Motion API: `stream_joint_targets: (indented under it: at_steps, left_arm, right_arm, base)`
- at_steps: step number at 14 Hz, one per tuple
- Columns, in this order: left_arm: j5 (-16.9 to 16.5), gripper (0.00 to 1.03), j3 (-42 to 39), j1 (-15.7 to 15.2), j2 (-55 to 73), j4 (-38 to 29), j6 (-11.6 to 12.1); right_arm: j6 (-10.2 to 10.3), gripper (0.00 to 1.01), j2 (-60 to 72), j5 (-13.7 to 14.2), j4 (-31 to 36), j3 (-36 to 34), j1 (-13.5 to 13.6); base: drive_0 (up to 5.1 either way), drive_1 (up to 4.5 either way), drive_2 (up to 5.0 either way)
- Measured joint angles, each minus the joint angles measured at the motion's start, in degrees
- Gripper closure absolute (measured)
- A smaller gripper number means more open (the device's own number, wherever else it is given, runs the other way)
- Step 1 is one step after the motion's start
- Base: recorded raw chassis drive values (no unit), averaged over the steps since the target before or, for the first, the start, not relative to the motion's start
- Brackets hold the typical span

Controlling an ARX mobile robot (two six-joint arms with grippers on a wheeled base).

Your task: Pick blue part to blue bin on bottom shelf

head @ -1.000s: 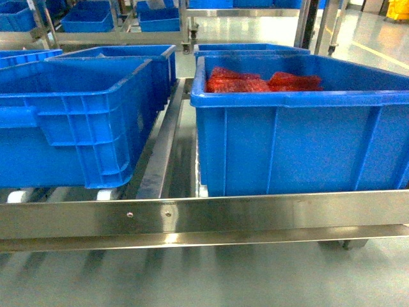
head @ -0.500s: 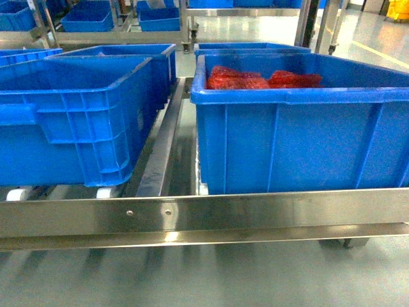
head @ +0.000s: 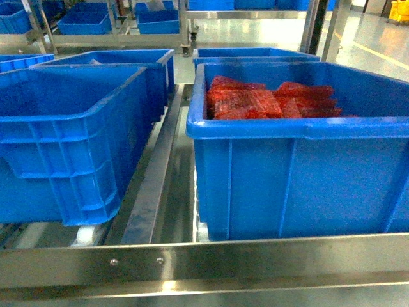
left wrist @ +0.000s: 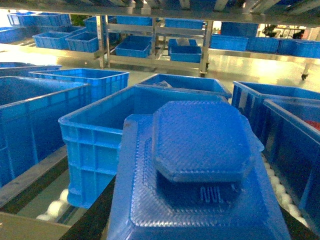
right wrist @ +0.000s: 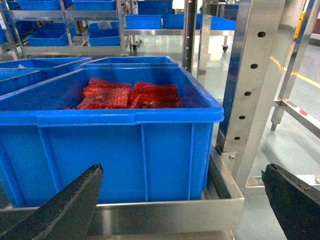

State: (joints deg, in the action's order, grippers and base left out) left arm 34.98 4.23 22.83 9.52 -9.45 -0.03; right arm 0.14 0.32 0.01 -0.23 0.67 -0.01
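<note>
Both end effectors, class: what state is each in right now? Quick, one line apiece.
Left end effector: holding the blue part; its fingers are hidden.
Right end effector: open, empty, fingers spread wide.

The bottom shelf (head: pixel 211 265) is brushed stainless steel, its front lip shiny and streaked with soft reflections, with two small rivet heads set in it. Its centre rail (head: pixel 150 185) has the same bright metal sheen. The blue bin (head: pixel 70 144) is moulded plastic, smooth and semi-glossy, with ribbed walls. The bin of red parts (head: pixel 300 179) is the same plastic. The red parts (head: pixel 268 101) look like a fine, slightly glittery mesh. The blue part (left wrist: pixel 200 165) is plastic with a finely dimpled, woven-looking texture and a dull sheen. The right claw's fingers (right wrist: pixel 65 205) are matt black. The rollers (left wrist: pixel 57 202) are smooth white plastic. The floor (right wrist: pixel 295 145) is polished and glossy.
</note>
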Motion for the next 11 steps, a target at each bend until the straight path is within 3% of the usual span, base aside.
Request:
stream_joint_targets:
  at_steps: [11]
  left_arm:
    - [-0.02, 0.60, 0.00, 0.00, 0.09, -0.09, 0.00]
  right_arm:
    - [0.00, 0.03, 0.00, -0.02, -0.04, 0.00, 0.00]
  base:
    - [0.0, 4.06, -4.1]
